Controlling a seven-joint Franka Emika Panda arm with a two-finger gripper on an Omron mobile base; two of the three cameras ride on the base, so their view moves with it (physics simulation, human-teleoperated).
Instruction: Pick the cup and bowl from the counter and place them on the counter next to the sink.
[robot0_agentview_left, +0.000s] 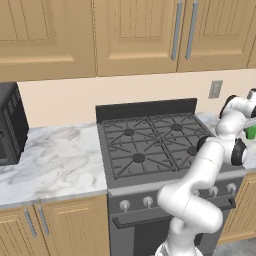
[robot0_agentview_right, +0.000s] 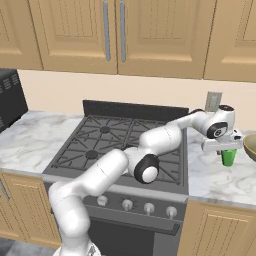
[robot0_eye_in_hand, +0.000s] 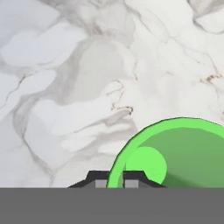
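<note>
Cup (robot0_agentview_right: 229, 157) stood on the counter (robot0_agentview_right: 212, 177) right of the stove (robot0_agentview_right: 120, 142), and my gripper (robot0_agentview_right: 224, 146) was clenched on its rim. I judged the thin rim hold risky: lifting could tilt it loose, near the bowl (robot0_agentview_right: 251, 146).

Light wooden upper cabinets (robot0_agentview_left: 135, 35) with metal bar handles; beige wall (robot0_agentview_right: 65, 92) with grey outlet (robot0_agentview_left: 215, 89); black gas stove (robot0_agentview_left: 150, 145); black microwave (robot0_agentview_left: 11, 125) at left.
</note>
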